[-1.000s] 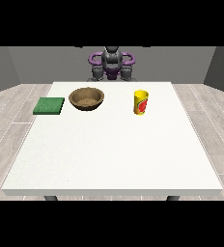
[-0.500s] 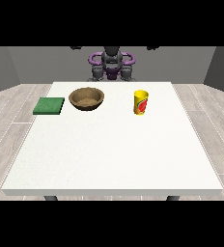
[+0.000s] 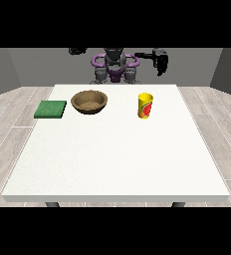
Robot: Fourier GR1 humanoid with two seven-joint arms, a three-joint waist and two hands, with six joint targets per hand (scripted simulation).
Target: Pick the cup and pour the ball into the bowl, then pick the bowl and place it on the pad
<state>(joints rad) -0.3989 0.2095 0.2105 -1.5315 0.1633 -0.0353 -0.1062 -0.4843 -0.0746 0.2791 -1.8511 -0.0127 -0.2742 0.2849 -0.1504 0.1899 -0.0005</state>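
The hand at the view's right is hanging raised behind the cup, fingers pointing down, holding nothing; the other hand is too small to tell. The cup is standing upright beside the bowl, the pad lying beyond.

White table with pad, bowl, cup
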